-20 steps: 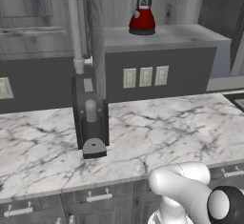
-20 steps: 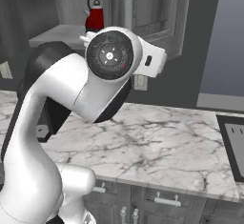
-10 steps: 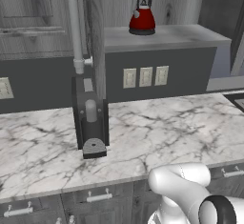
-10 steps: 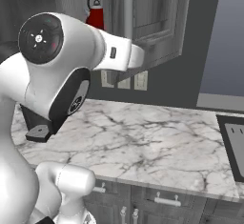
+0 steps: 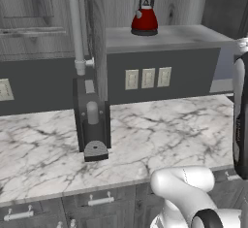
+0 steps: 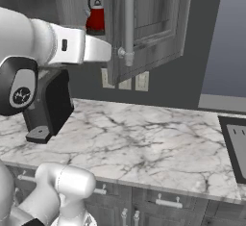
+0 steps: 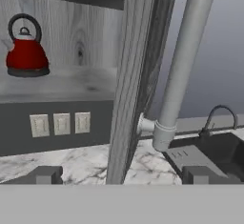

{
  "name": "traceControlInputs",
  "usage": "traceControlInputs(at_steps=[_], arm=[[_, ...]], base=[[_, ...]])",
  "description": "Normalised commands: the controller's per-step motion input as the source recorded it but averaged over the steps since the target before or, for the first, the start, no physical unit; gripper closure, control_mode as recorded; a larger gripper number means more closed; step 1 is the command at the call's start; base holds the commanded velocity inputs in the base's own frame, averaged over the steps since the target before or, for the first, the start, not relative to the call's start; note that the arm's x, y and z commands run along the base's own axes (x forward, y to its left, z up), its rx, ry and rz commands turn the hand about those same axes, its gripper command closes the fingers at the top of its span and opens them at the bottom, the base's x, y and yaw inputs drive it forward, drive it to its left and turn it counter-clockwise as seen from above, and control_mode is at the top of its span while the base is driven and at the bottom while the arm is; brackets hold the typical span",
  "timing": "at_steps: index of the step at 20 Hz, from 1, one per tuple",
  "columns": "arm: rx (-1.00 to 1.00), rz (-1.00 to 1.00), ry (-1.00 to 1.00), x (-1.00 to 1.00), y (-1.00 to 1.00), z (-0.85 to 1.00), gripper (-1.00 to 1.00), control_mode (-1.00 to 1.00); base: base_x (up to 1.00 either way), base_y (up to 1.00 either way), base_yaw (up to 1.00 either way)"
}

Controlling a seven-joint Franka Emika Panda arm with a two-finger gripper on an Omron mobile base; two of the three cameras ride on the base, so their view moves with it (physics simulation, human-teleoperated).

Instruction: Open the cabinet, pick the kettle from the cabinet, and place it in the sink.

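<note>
Red and small, the kettle (image 5: 144, 20) stands upright on the grey shelf (image 5: 164, 37) inside the cabinet (image 6: 146, 20), close to the back wall of wood grain. One cabinet door is swung open and its edge points toward the robot; the long silver handle (image 7: 183, 66) runs down along this door. From the hand camera the kettle (image 7: 25, 51) is seen to the left of the door edge, and the handle is to the right of it.

Both fingers (image 7: 44, 175) are spread wide apart, one tip on each side of the door edge at the bottom of the hand view, and nothing is held between them. The gripper (image 7: 121, 176) is a little above the shelf's height and well apart from the kettle.

Under the cabinet, three pale switch plates (image 5: 147, 78) sit on the dark wall above the white marble counter (image 5: 160, 135). The black sink (image 7: 217, 151) with its thin curved faucet (image 7: 220, 116) is to the right, past the open door. In the right base view, the white arm (image 6: 57, 47) crosses just below the kettle (image 6: 96, 16).
</note>
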Motion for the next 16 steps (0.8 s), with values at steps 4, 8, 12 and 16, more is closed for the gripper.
traceControlInputs(at_steps=[4,8,12,16], arm=[[-0.04,-0.29,0.05,0.02,0.47,0.0,-1.0,-1.0],[0.0,-0.39,0.05,0.11,0.34,0.0,-1.0,-1.0],[0.11,-0.44,0.01,0.18,0.24,0.0,-1.0,-1.0],[0.27,-0.42,0.0,0.16,0.16,0.0,-1.0,-1.0]], base=[[0.0,0.0,0.0],[0.0,0.0,0.0],[0.0,0.0,0.0],[0.0,0.0,0.0]])
